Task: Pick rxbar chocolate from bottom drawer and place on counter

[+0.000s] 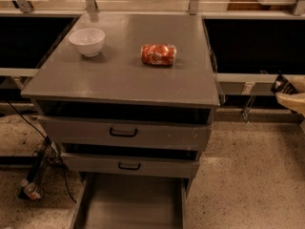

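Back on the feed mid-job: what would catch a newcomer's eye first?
A red can lies on its side on the counter, with a white bowl near its back left corner. Below, the bottom drawer stands open, with no bar on the floor in view. The gripper is at the right edge, off the counter, with a small black thing, perhaps the rxbar, against it.

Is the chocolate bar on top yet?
Not yet. Done: the bottom drawer is pulled open, and the part that shows holds no bar. In hand: the gripper sits at the right edge with something small and black at its tip, maybe the rxbar chocolate. Left: set it on the counter, which holds only a bowl and red can.
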Available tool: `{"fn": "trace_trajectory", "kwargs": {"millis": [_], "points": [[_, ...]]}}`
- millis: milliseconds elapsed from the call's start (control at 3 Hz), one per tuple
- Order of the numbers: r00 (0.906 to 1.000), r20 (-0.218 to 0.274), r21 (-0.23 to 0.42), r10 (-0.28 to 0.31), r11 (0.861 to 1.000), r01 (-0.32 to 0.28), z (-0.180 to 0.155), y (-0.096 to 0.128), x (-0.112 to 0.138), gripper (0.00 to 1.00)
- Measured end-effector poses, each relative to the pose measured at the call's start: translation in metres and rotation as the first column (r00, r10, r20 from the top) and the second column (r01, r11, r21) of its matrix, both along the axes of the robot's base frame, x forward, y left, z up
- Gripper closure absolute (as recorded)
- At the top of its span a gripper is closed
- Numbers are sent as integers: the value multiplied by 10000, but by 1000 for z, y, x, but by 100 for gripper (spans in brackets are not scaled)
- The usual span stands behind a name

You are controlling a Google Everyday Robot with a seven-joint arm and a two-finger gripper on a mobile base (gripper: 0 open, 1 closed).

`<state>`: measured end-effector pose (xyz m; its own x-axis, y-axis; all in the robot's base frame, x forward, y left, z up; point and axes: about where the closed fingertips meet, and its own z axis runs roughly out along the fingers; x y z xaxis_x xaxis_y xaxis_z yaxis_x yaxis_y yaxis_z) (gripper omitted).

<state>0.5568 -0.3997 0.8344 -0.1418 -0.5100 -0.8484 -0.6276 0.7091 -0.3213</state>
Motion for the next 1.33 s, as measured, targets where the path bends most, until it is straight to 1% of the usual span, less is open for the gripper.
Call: {"fn": "trace_trajectory", "kwargs": {"millis": [333,667,1000,1333], "points": [[9891,785,-244,1244,9921,-1229,45,63,4,100],[9891,785,-244,1245,9921,-1229,45,63,4,100],[9973,387,-511,624,9969,-604,33,38,11,100],[9977,173,-590,653,9962,-641,25,43,32,100]]}}
